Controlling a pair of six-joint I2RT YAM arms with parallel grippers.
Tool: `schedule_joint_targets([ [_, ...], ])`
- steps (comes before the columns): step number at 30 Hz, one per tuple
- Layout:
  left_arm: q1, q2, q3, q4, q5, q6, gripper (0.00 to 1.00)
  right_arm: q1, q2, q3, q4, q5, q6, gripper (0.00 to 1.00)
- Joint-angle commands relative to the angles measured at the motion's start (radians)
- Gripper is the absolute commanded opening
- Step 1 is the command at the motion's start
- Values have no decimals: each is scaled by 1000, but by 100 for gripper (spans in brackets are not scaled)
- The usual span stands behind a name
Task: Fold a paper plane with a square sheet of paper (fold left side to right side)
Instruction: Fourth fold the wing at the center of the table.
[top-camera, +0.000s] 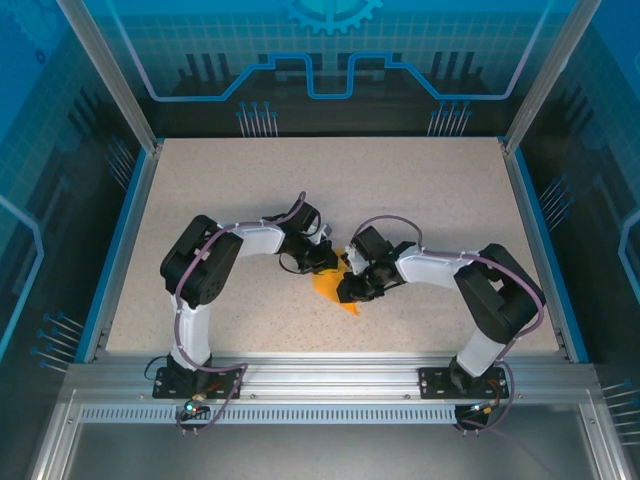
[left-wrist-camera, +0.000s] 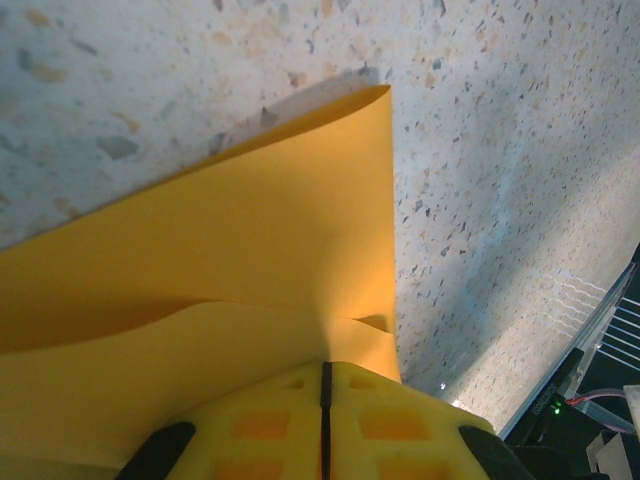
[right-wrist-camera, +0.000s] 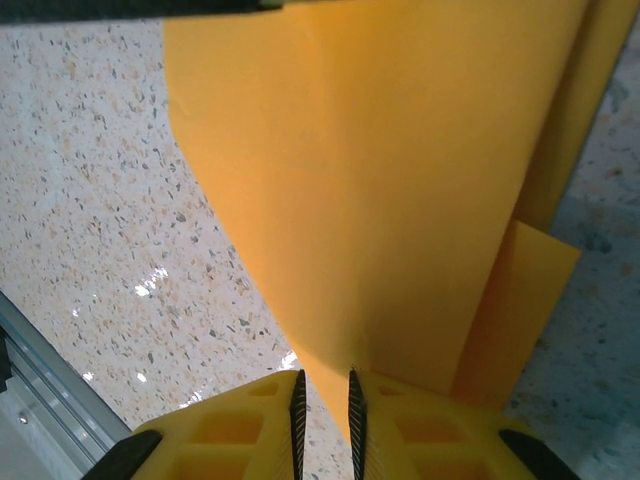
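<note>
The square sheet of paper (top-camera: 328, 288) is bright orange and lies bent and partly lifted off the table between my two grippers. My left gripper (top-camera: 325, 262) is at its far side. In the left wrist view that gripper (left-wrist-camera: 325, 365) is nearly shut at the sheet (left-wrist-camera: 250, 230), which curls up and away from the jaws. My right gripper (top-camera: 352, 288) is at the sheet's right side. In the right wrist view its jaws (right-wrist-camera: 325, 375) stand a narrow gap apart, with a pointed edge of the sheet (right-wrist-camera: 380, 180) dipping between them. A paper plane is out of view.
The speckled beige table (top-camera: 250, 190) lies all around the sheet. A metal rail (top-camera: 330, 375) runs along the near edge by the arm bases, and blue-edged walls (top-camera: 125, 250) close off the sides.
</note>
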Motion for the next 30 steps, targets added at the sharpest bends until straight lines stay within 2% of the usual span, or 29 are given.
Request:
schedule_joint_targets([
  [1, 12, 29, -21, -96, -110, 20, 10, -10, 24, -12, -38, -13, 2, 21],
  [6, 17, 32, -21, -99, -116, 22, 10, -18, 47, -30, -68, -4, 7, 20],
  [9, 21, 34, -21, -103, -119, 26, 10, -21, 46, -45, -87, -11, 9, 13],
  [14, 30, 21, -24, -94, -107, 29, 10, -26, 37, -78, -130, 9, 2, 9],
  [17, 30, -22, -37, -60, -82, 33, 11, -34, 50, -92, -113, 11, 8, 0],
  [25, 28, -196, -111, 33, -20, 79, 15, -45, 82, -86, -108, 53, 9, 0],
  [30, 10, -237, -154, 58, 54, 101, 15, -49, 91, -87, -99, 48, 7, 0],
])
